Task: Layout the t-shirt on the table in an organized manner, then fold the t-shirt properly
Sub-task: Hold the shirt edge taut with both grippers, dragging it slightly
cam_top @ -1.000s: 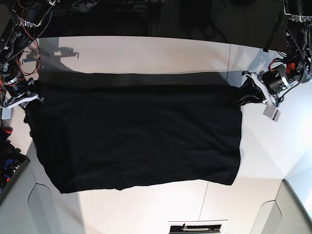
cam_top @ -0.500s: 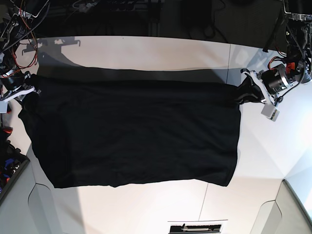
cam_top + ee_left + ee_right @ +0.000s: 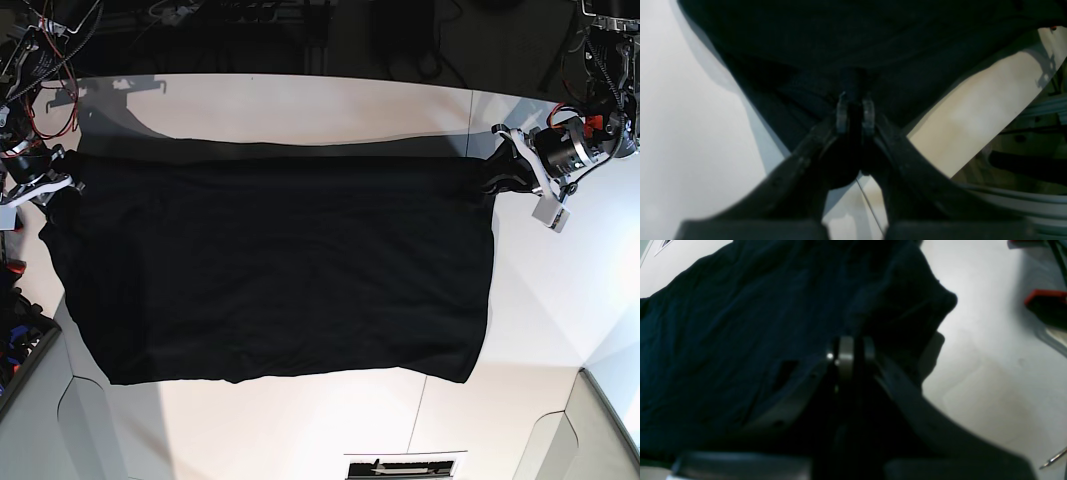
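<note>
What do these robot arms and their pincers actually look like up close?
Each arm ends in a white bracket with a dark, round silver-banded motor; red and black wires loop around both. The left gripper and right gripper have two slim black fingers with greyish tips.

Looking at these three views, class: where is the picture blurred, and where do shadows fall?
Left wrist view: the left gripper is soft and blurred close up, and the shirt throws a grey shadow on the table. Right wrist view: the right gripper is blurred too. Base view: sharper, with a shadow band behind the shirt's far edge.
</note>
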`<state>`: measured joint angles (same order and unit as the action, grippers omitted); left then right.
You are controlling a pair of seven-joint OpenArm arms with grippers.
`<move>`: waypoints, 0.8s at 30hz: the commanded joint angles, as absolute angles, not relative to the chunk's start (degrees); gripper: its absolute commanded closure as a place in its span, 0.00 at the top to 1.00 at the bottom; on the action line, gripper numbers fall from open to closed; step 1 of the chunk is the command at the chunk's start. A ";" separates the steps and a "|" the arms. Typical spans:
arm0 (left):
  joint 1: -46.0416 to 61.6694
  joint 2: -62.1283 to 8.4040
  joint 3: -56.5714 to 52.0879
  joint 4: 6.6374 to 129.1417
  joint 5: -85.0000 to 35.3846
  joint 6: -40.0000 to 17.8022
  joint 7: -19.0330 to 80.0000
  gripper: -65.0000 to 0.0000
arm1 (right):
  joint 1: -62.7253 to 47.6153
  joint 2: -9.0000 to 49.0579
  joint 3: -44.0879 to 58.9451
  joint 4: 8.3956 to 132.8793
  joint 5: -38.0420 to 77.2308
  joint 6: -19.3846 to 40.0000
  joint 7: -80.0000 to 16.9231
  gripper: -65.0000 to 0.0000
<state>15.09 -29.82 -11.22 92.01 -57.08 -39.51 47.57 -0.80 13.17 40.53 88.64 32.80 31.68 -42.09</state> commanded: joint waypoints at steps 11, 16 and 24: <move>14.61 -30.79 -11.70 92.99 -58.48 -40.00 46.61 0.07 | -0.08 14.15 40.93 89.67 33.19 31.73 -40.14 0.35; 14.61 -30.81 -11.70 92.99 -58.46 -40.00 46.63 0.07 | -0.05 14.13 40.91 89.62 30.33 31.73 -37.89 0.35; 14.59 -30.59 -11.70 92.99 -58.48 -40.00 46.57 0.07 | -0.51 14.63 40.53 84.27 24.16 31.73 -34.50 0.35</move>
<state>15.07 -29.80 -11.22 92.01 -57.12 -39.51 47.57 -1.06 13.43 40.38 83.35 23.46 31.73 -35.88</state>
